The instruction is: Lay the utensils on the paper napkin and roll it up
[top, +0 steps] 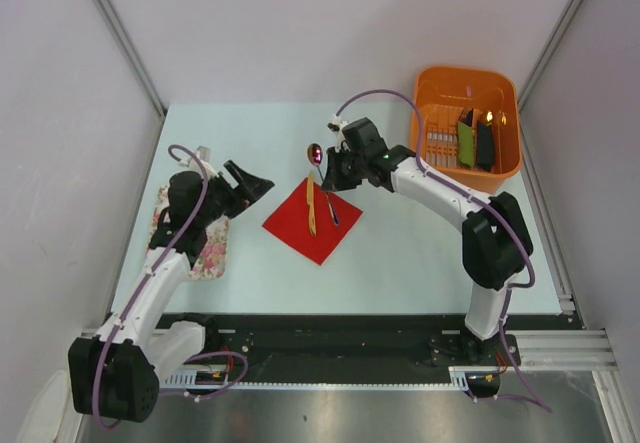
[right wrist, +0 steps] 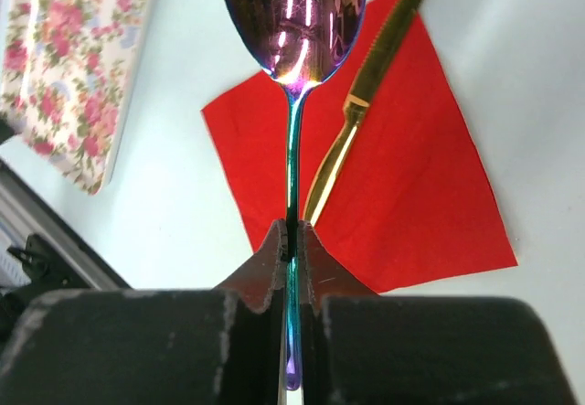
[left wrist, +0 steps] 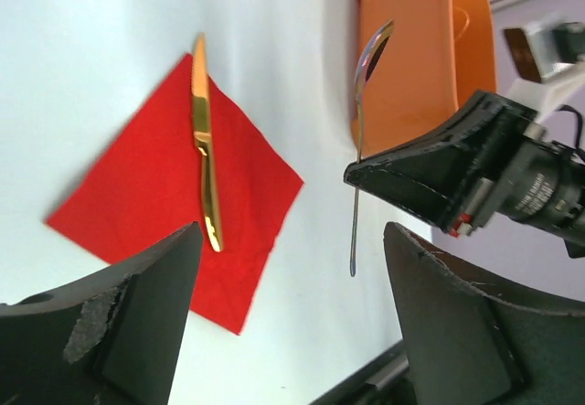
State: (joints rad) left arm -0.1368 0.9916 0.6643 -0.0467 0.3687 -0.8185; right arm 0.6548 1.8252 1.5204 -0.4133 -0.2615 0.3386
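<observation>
Spoon point(right wrist: 291, 21) pinched by its handle in the right claw point(right wrist: 291, 240) hangs near the mid-surface napkin point(top: 300, 231); we'd lower it flat alongside the knife point(top: 311, 206) lying there before letting go. Left claw point(left wrist: 288, 240) stands spread.

Knife point(top: 311, 206) on napkin point(top: 293, 226), basket point(top: 466, 71) far right

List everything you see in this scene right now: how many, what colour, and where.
napkin: one, red, flat at table centre
knife: one, gold, lying on the napkin
spoon: one, shiny purple, held over the napkin's far corner
basket: one, orange, far right
oblong items: two, green and black, in the basket
floral tray: one, white and pink, left
table: one, pale blue
left gripper: black, open, empty
right gripper: black, shut on the spoon
</observation>
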